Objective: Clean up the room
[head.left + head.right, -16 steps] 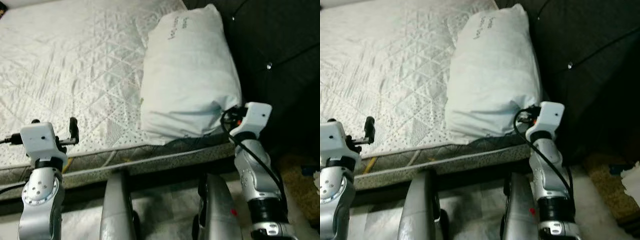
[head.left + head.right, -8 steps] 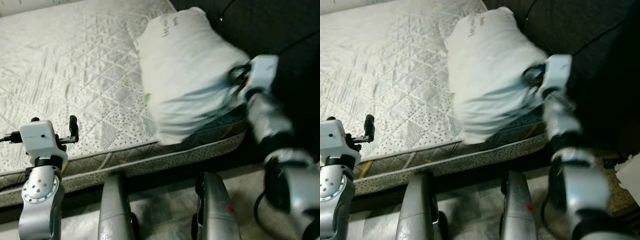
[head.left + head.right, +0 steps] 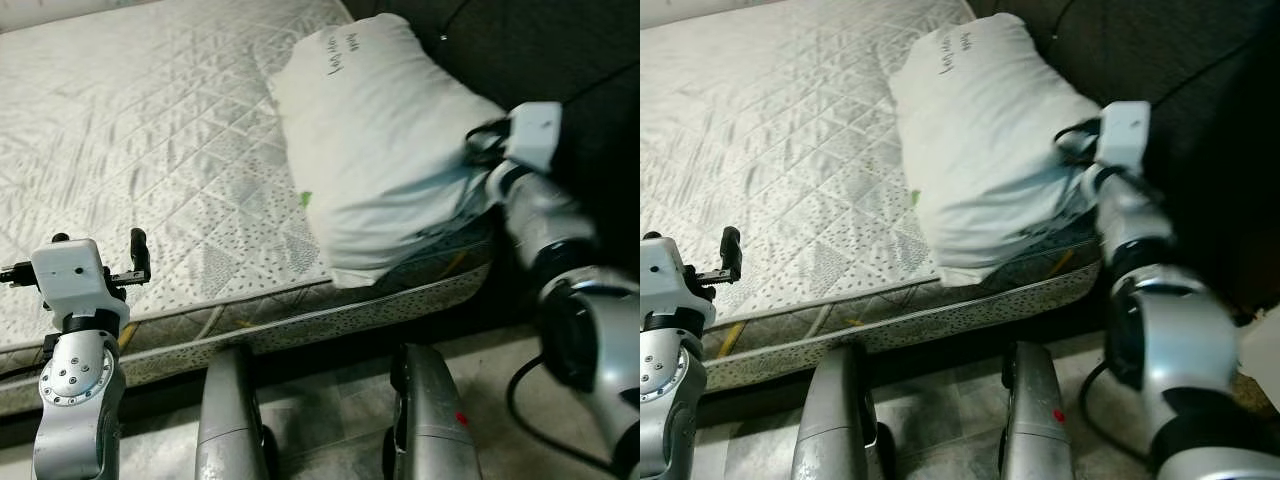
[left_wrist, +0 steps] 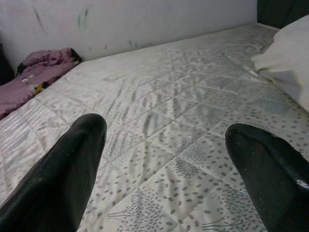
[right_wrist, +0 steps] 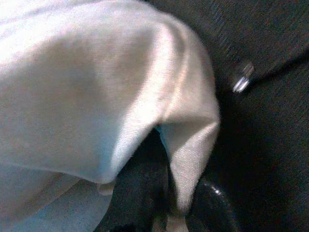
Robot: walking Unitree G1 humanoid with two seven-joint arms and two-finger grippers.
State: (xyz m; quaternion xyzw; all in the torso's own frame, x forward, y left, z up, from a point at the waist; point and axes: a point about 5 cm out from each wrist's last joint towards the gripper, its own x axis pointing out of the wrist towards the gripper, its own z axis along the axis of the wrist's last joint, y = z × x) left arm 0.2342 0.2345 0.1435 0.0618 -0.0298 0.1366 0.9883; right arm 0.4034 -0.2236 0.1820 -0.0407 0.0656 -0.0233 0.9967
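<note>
Right claw (image 5: 164,203) is pinched shut on a fold at the corner of the white pillow (image 3: 385,150), right side of the scene, hard against the dark tufted headboard (image 3: 560,50). Right wrist view: both black fingers closed on the fabric, with a silver button (image 5: 243,77) on the headboard just beyond.

Left claw (image 4: 164,174) hangs over the near-left edge of the bed, fingers spread wide, holding nothing.

Scene, big to small:
- Mattress (image 3: 150,130), white quilted cover with a grey leaf print, spans most of the head views; its speckled side band runs along the near edge.
- Headboard, dark, far right.
- Pillow lies on the right end of the mattress, touching the headboard, near corner overhanging the mattress edge. Dark handwriting on its far end, unreadable.
- Pink-purple cloth bundle (image 4: 36,72) on the far part of the mattress by the wall, seen from the left wrist.
- Small green speck (image 3: 305,198) on the pillow's left edge.

Floor in front of the bed is pale tile.
</note>
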